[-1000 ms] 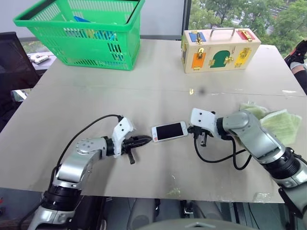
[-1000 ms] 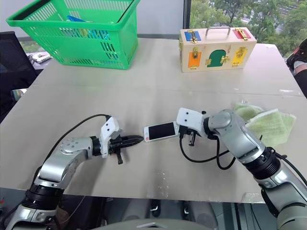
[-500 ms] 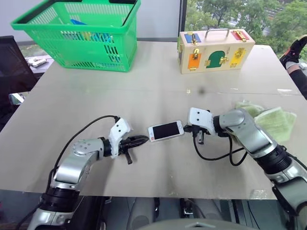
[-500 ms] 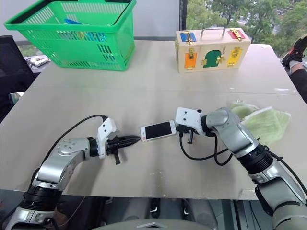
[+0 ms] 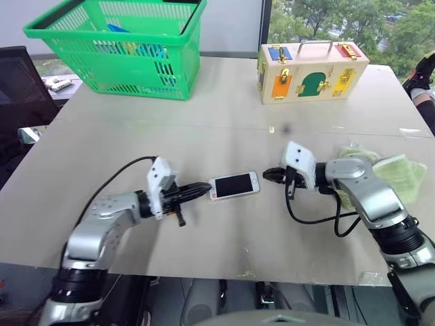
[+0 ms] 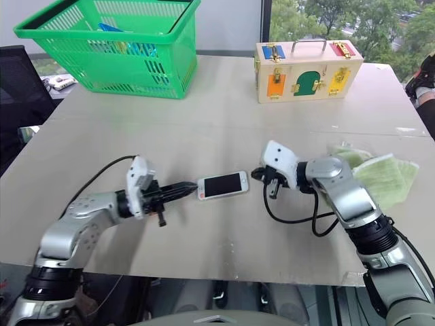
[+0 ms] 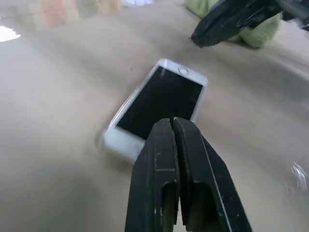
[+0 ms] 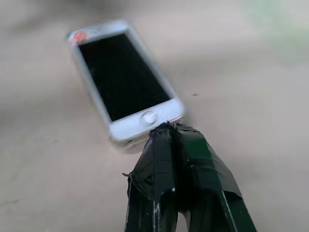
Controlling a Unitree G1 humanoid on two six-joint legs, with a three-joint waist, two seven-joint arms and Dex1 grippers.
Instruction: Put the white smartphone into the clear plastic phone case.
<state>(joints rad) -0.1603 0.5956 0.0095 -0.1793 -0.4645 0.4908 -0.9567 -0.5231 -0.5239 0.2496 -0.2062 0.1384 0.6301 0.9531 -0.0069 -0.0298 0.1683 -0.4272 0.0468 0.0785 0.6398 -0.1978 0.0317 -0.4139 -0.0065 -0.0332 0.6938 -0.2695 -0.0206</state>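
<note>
Table (image 5: 204, 136), white smartphone (image 5: 234, 185) screen-up, green cloth (image 7: 251, 34)

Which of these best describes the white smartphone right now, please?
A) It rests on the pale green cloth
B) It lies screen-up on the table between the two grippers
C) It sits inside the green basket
B: the white smartphone lies flat, dark screen up, on the table between the shut left gripper and right gripper.

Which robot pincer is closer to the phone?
Left. The left pincer sits right at one end of the phone; the right pincer is just off the other end.
</note>
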